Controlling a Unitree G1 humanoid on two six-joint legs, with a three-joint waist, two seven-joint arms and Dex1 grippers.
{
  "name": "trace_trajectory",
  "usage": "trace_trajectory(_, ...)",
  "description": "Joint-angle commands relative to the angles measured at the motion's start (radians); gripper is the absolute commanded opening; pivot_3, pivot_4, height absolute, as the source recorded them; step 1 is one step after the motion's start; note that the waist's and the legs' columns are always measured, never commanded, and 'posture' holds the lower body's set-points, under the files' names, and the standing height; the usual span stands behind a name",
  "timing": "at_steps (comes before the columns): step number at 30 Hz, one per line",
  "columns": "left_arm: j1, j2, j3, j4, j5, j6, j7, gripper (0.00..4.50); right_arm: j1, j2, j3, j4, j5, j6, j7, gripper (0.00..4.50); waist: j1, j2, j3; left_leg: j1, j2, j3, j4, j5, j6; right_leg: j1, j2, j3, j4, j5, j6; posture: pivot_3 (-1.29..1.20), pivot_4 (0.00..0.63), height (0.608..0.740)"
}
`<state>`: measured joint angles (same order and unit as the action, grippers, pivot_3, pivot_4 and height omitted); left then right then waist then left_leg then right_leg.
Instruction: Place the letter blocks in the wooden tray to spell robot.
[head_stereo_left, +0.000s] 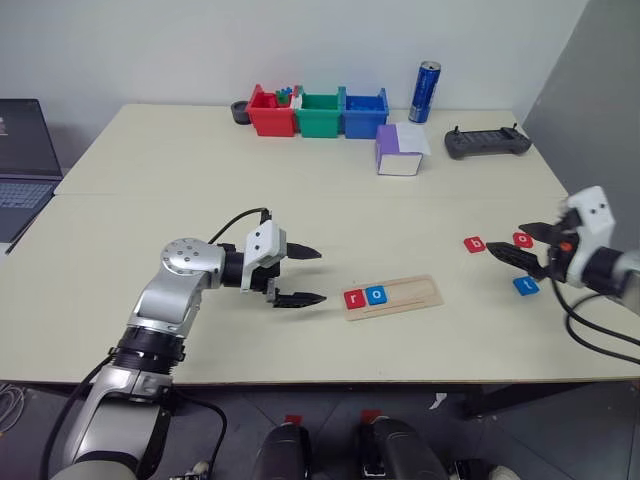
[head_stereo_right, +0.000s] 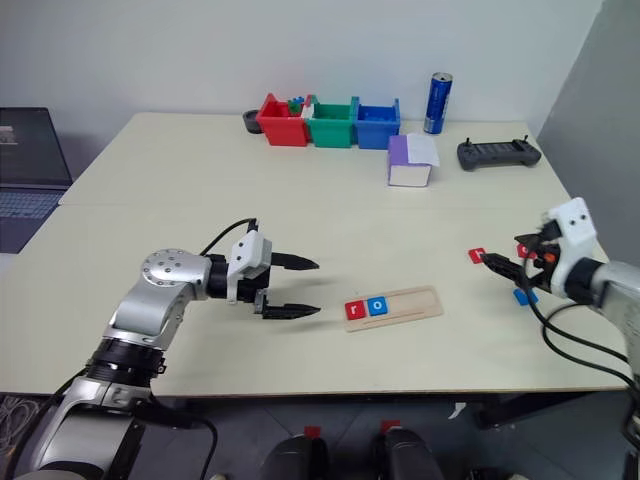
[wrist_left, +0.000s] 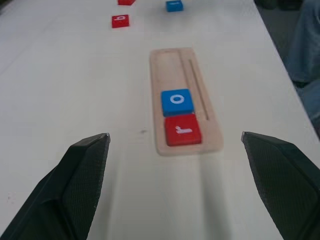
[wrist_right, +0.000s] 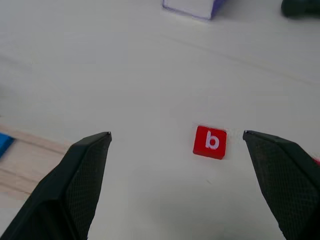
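I take the wooden tray as my landmark, near the front edge of the table. To its left, my left gripper hangs just above the tabletop, pointing at the tray's left end, fingers spread wide and empty. In the tray's left end sit a red r block and a blue o block, touching side by side; the rest of the groove is bare. To the tray's right lie three loose blocks: a red b block, another red block whose letter I can't quite read, and a blue block partly hidden by the fingers. My right gripper hovers over them, fingers apart, holding nothing, with the b block between the fingertips in the wrist view.
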<state>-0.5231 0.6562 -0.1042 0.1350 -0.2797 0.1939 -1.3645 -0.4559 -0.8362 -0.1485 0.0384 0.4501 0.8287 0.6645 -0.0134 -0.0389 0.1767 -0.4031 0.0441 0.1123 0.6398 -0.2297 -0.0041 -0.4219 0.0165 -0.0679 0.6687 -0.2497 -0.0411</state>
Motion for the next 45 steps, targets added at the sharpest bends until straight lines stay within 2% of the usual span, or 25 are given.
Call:
trace_trajectory(1, 0.025, 0.083, 0.093, -0.115, -0.074, 0.054, -0.006, 4.46, -0.142, 0.014, -0.006, 0.133, -0.008, 0.100, -0.033, 4.50, 0.001, 0.001, 0.001, -0.001, 0.000, 0.000, 0.000, 0.000, 0.000, -0.001, 0.000, 0.000, 0.000, 0.000, -0.001, 0.00, 0.150, 0.740)
trace_trajectory(5, 0.070, 0.143, 0.145, -0.181, -0.144, 0.135, -0.006, 4.46, -0.220, 0.005, 0.089, 0.250, -0.081, 0.103, -0.002, 4.50, 0.012, 0.001, 0.001, -0.002, 0.000, 0.000, 0.000, 0.000, 0.000, -0.002, 0.000, 0.000, 0.001, -0.001, -0.002, 0.00, 0.150, 0.740)
trace_trajectory(11, 0.119, 0.159, 0.164, -0.261, -0.179, 0.167, 0.024, 4.46, -0.293, 0.026, 0.132, 0.367, -0.135, 0.076, 0.022, 4.50, 0.011, 0.002, 0.001, -0.002, -0.001, 0.001, 0.001, 0.000, 0.000, -0.001, -0.001, 0.001, 0.000, -0.001, -0.002, 0.00, 0.150, 0.740)
trace_trajectory(22, 0.168, 0.167, 0.164, -0.300, -0.179, 0.155, 0.050, 4.46, -0.386, 0.090, 0.139, 0.513, -0.218, 0.019, -0.008, 4.50, 0.005, 0.002, 0.001, 0.001, 0.000, 0.002, 0.001, 0.000, 0.000, -0.002, -0.001, 0.002, 0.006, -0.001, -0.002, 0.00, 0.150, 0.740)
trace_trajectory(37, 0.200, 0.183, 0.180, -0.333, -0.210, 0.170, 0.059, 4.46, -0.415, 0.195, 0.157, 0.702, -0.309, -0.099, -0.040, 4.50, 0.004, 0.002, 0.001, 0.001, 0.000, 0.003, 0.001, 0.000, 0.000, -0.002, -0.001, 0.003, 0.006, -0.001, -0.002, 0.00, 0.150, 0.740)
trace_trajectory(40, 0.198, 0.192, 0.186, -0.332, -0.215, 0.176, 0.062, 4.50, -0.408, 0.217, 0.142, 0.749, -0.319, -0.137, -0.068, 3.91, 0.003, 0.001, 0.000, 0.002, 0.000, 0.003, 0.002, 0.000, 0.000, -0.001, -0.001, 0.003, 0.007, -0.001, -0.002, 0.00, 0.150, 0.740)
trace_trajectory(42, 0.198, 0.199, 0.187, -0.331, -0.217, 0.178, 0.061, 4.50, -0.402, 0.222, 0.131, 0.741, -0.320, -0.146, -0.078, 3.20, 0.002, 0.001, 0.000, 0.003, 0.000, 0.003, 0.002, 0.000, 0.000, 0.000, -0.001, 0.003, 0.007, -0.001, -0.002, 0.00, 0.150, 0.740)
trace_trajectory(45, 0.205, 0.208, 0.187, -0.332, -0.218, 0.177, 0.058, 4.50, -0.356, 0.202, 0.102, 0.538, -0.278, -0.040, -0.064, 2.11, 0.000, 0.001, 0.000, 0.003, 0.000, 0.003, 0.002, 0.000, 0.000, -0.001, -0.001, 0.003, 0.008, -0.001, -0.002, 0.00, 0.150, 0.740)
